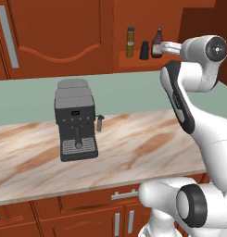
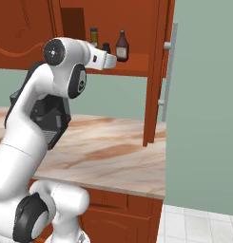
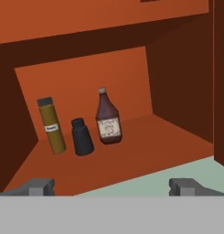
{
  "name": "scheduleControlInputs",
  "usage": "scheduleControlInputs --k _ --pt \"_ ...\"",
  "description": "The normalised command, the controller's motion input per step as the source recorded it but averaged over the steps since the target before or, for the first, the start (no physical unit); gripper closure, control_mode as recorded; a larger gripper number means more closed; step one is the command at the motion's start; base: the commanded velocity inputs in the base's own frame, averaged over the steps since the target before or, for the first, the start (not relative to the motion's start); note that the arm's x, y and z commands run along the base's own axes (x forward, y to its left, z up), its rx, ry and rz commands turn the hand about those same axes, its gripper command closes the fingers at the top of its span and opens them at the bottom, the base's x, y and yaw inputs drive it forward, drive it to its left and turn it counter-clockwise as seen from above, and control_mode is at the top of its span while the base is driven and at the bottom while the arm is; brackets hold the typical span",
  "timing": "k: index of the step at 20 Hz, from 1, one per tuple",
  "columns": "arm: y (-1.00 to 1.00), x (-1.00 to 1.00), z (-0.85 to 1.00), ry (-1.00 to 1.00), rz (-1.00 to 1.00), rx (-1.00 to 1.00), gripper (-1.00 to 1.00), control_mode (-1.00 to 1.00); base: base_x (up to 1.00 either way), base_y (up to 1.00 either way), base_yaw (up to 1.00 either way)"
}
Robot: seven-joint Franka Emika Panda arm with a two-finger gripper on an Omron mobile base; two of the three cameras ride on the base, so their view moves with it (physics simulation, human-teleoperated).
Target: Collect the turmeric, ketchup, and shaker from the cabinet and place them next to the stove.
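Ketchup (image 3: 108, 119) with pale unreadable label, turmeric (image 3: 51, 125) small white label, pincer (image 3: 112, 186) spread apart, holding nothing

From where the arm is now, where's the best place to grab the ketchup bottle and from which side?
Probably the wide lower body of the ketchup, approached straight in from the open front of the cabinet. It stands upright; the neck is narrow and offers less to hold. The shaker stands close on one side, so keep the open gripper centred on the bottle.

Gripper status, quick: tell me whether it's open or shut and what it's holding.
Gripper: open and empty, facing the cabinet niche where the turmeric, shaker and ketchup stand untouched.
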Motion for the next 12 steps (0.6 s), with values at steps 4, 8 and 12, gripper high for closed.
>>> scheduleControlInputs --k 4,8,12 --pt "0.00 0.32 0.00 0.02 0.02 0.00 -1.00 -1.00 0.00 0.00 0.00" --pt "0.00 0.42 0.07 0.06 0.00 0.00 -1.00 -1.00 0.00 0.00 0.00" --pt "0.00 0.42 0.13 0.07 0.00 -0.02 -1.00 -1.00 0.00 0.00 0.00"
